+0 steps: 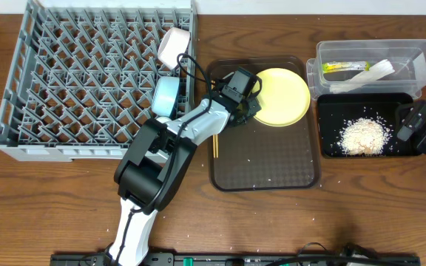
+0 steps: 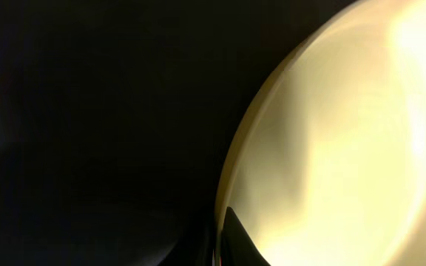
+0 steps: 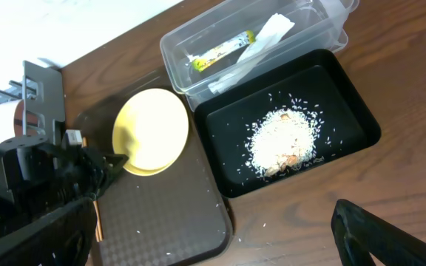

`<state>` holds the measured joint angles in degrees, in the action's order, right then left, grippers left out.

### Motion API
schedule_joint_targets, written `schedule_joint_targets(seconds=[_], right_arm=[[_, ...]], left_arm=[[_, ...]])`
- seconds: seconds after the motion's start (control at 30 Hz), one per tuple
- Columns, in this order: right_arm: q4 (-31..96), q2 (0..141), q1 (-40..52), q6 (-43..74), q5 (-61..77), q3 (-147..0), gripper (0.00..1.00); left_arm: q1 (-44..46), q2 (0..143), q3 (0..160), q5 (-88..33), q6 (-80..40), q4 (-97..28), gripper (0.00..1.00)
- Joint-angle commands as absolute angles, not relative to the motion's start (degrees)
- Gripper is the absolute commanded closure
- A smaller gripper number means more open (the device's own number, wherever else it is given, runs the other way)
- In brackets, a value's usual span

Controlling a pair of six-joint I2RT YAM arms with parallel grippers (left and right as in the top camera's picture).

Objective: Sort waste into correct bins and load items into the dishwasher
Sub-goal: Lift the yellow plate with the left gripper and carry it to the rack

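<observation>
Wooden chopsticks (image 1: 215,145) lie at the brown tray's (image 1: 272,166) left edge; on it, the left gripper (image 1: 255,107) clamps the yellow plate's (image 1: 287,96) left rim.

Yellow plate (image 1: 283,96), brown serving tray (image 1: 272,164), grey rack (image 1: 87,81), white scraps (image 1: 364,136).

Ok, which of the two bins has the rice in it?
The shallow black tray; the clear tub beside it holds the green-and-yellow wrapper and paper strip instead.

We see overhead evenly lit, sharp, soft shadows; left wrist view mostly black, plate (image 2: 331,140) v. close, blurred, glare top right; right wrist view blown white top-left corner.
</observation>
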<state>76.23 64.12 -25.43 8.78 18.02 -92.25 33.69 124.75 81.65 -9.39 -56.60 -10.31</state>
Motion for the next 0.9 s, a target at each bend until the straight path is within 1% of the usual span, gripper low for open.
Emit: schedule_joint_targets(seconds=[0.0,0.23,0.47,0.67,0.87], right_arm=[[76.3,64.2,-25.7,9.4,18.2,-92.8,0.01],[76.3,64.2,-25.7,9.4,18.2,-92.8,0.01],[76.3,64.2,-25.7,9.4,18.2,-92.8,0.01],[76.3,64.2,-25.7,9.4,18.2,-92.8,0.01],[76.3,64.2,-25.7,9.4,18.2,-92.8,0.01]], left_arm=[[32.0,131.7,76.6,-10.4,-56.2,-14.2,0.93],[26.6,127.1,76.6,-17.6,-53.3,-14.0,0.93],[24.2,123.0,76.6,-24.0,-49.8,-14.0,0.92],[23.3,116.4,76.6,-25.1,-45.2,-14.0,0.93],[23.3,107.9,76.6,-25.1,-43.8,-14.0,0.93]])
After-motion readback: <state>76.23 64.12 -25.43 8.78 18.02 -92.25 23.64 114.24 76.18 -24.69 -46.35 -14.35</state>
